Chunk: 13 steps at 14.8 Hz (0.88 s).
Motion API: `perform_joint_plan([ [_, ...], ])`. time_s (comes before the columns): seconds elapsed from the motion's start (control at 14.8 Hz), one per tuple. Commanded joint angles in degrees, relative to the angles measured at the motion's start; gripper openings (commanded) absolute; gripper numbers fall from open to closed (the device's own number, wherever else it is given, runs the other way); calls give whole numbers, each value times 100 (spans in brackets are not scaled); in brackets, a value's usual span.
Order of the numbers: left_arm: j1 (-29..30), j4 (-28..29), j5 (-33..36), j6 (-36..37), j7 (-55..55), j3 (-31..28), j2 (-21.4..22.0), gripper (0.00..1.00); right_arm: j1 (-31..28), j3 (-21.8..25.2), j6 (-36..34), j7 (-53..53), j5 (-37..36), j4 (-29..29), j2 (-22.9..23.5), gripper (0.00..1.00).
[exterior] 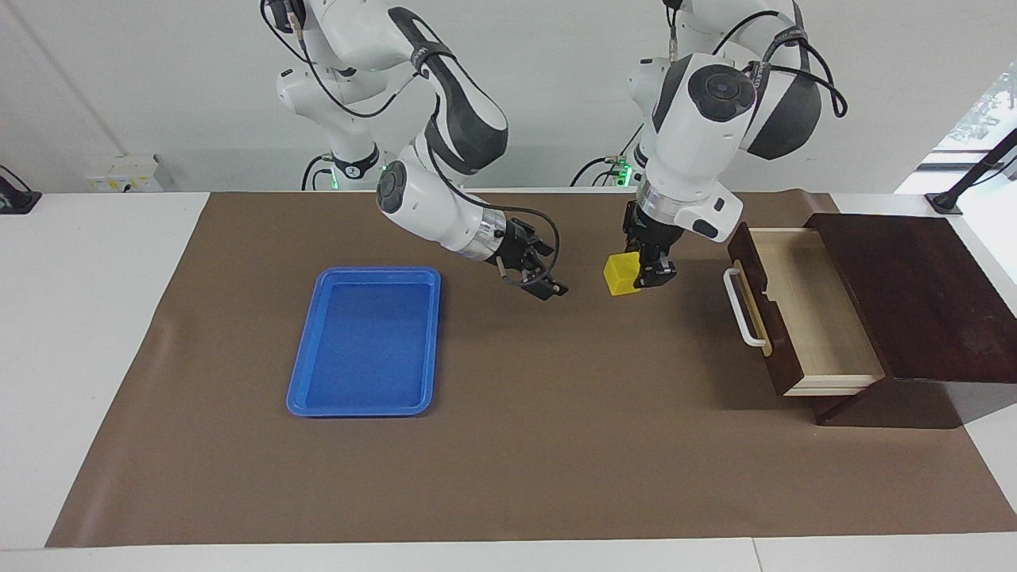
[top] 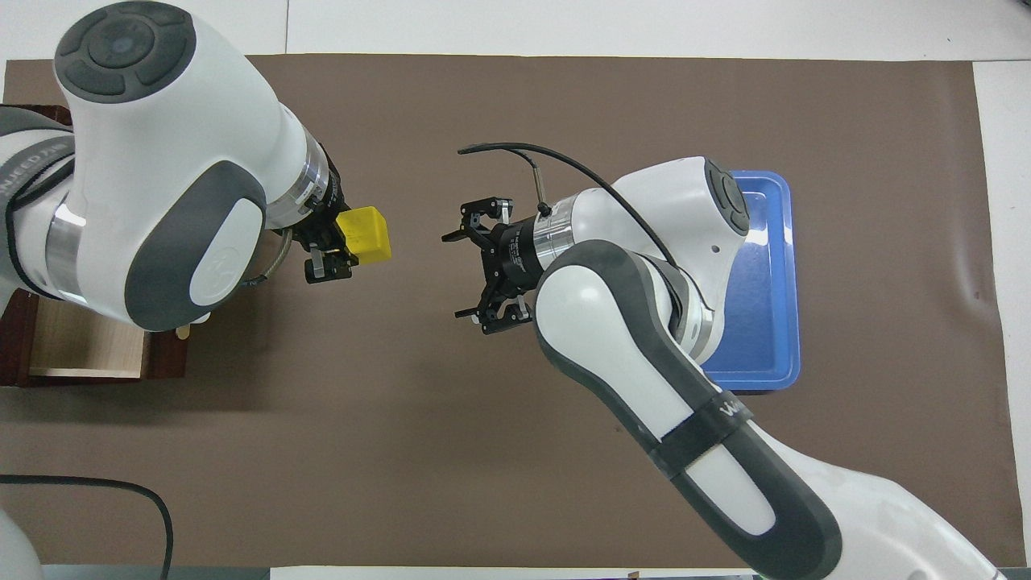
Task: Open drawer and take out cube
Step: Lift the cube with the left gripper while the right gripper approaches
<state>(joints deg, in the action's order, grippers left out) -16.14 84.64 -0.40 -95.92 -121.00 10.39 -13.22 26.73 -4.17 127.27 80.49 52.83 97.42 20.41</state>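
Observation:
The drawer point(exterior: 802, 310) stands pulled out of its dark wooden box point(exterior: 914, 294), and its pale inside shows nothing in it. In the overhead view only a corner of the drawer point(top: 89, 350) shows under the left arm. The yellow cube point(exterior: 621, 275) point(top: 366, 235) hangs in the air over the brown mat, between the drawer's white handle point(exterior: 743, 306) and the right gripper. My left gripper point(exterior: 642, 274) point(top: 334, 246) is shut on the cube. My right gripper point(exterior: 544, 282) point(top: 465, 274) is open, over the mat between the cube and the tray, its fingers pointing toward the cube.
A blue tray point(exterior: 365, 342) point(top: 765, 282) lies on the brown mat point(exterior: 516, 461) toward the right arm's end of the table. The right arm covers part of the tray in the overhead view. The wooden box stands at the left arm's end.

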Motion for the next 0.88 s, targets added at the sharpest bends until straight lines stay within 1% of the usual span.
perform_joint_plan([
  [0.0, -83, -150, 49, -145, -99, -63, -85, 0, 87, 22, 70, 300, 105, -687, 481, 100],
  [0.2, -74, -124, 58, -286, -99, -63, -85, 0, 165, 22, 87, 730, 17, -1101, 648, 100],
  [0.34, -65, -115, 67, -295, -99, -63, -85, 0, 297, 30, 139, 767, 8, -1102, 657, 100],
  [0.54, -56, -106, 75, -295, -90, -63, -85, 0, 323, 30, 140, 889, 17, -1128, 683, 100],
  [0.68, -56, -106, 84, -295, -90, -63, -85, 0, 254, 39, 53, 978, -1, -1417, 806, 100],
  [0.81, -48, -106, 84, -287, -90, -63, -85, 0, 262, 57, 52, 1135, -27, -1733, 1025, 100],
])
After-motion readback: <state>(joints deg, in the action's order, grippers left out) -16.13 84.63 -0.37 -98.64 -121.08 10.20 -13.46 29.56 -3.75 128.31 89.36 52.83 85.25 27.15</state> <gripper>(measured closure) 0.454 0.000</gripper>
